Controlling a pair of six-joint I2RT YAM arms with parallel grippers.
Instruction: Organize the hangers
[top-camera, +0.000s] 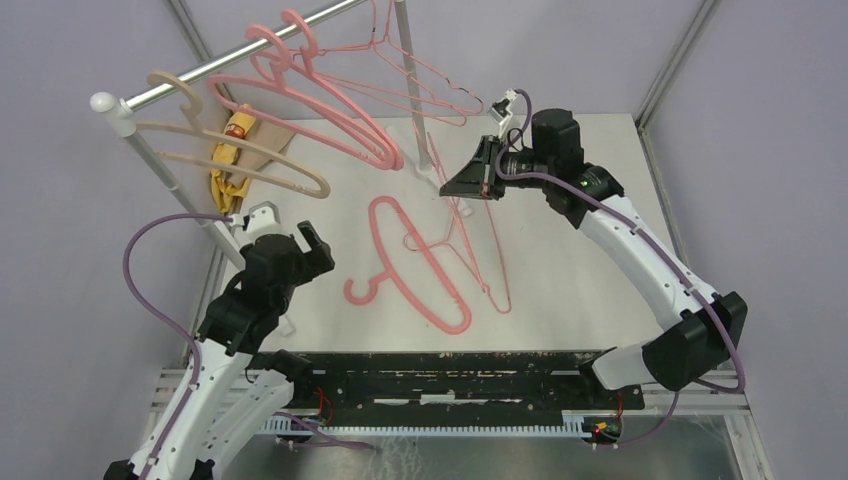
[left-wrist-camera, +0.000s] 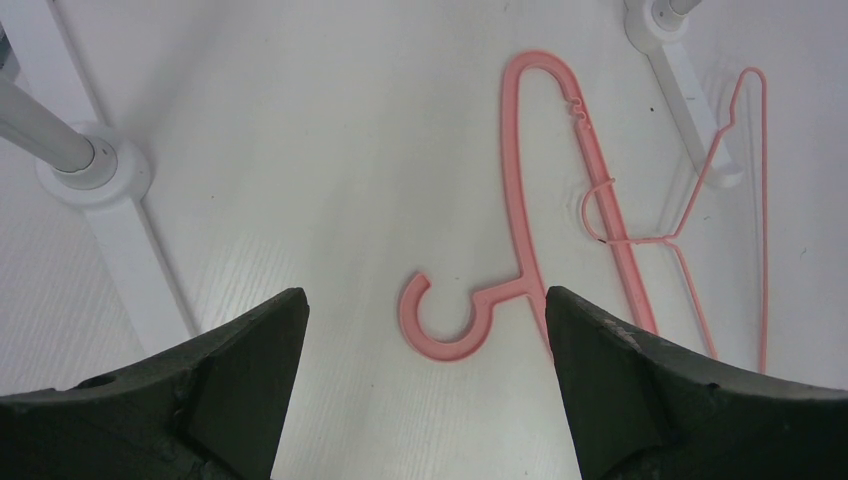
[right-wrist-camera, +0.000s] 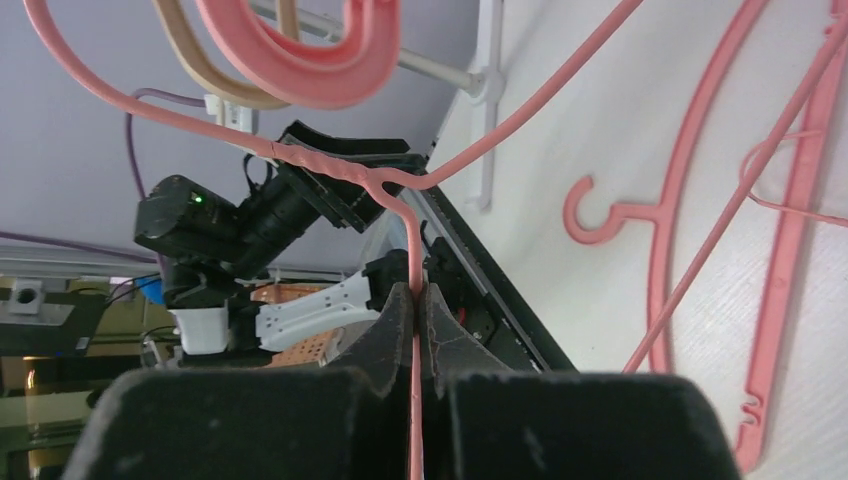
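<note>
Right hand (right-wrist-camera: 415, 300): clamped tight on a thin pink wire hanger (right-wrist-camera: 411, 230), just below its twisted neck.
Left hand (left-wrist-camera: 425, 300): spread apart, holding nothing.
Plastic hanger (left-wrist-camera: 525, 220): thick, flat and pink, lying on the white bench (left-wrist-camera: 300, 150) just ahead of the left hand, with its hook nearest.
Cut off: the held wire's hook runs out of view.

Light: bright, even, overhead.
Shadows: faint, soft under the lying hangers (left-wrist-camera: 440, 352).
Focus: fingers (right-wrist-camera: 400, 330) slightly soft, lower right-wrist frame.

Hook of wire hanger (right-wrist-camera: 410, 240) off-frame
</note>
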